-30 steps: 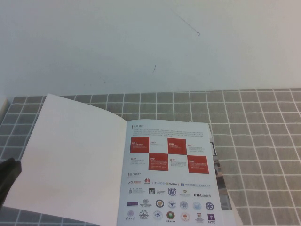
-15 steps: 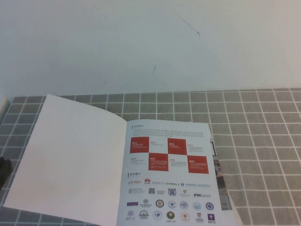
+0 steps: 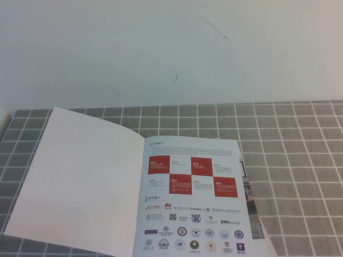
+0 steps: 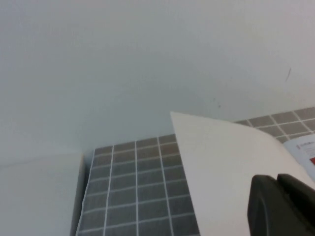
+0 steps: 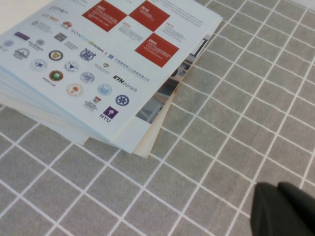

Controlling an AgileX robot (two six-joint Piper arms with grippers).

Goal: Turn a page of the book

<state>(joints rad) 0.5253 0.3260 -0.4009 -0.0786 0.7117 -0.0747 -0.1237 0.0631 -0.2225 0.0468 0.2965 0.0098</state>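
Observation:
The book (image 3: 193,198) lies open on the grey checked cloth, its inner page showing red squares and rows of logos. The page (image 3: 80,176) is folded over to the left, plain white face up and slightly raised at its outer edge. Neither gripper shows in the high view. In the left wrist view my left gripper (image 4: 276,180) hangs shut over the white page (image 4: 221,162), with nothing between its fingers. In the right wrist view my right gripper (image 5: 278,189) is shut and empty above the cloth, off the corner of the book (image 5: 98,59).
A like brochure (image 5: 162,105) peeks out under the book's right edge. The grey checked cloth (image 3: 300,160) covers the near table, with a bare white surface (image 3: 161,48) beyond. A white block (image 4: 39,191) sits past the cloth's left edge.
The dark left gripper at the high view's left edge has drawn back out of that view. The page and book stay as they were.

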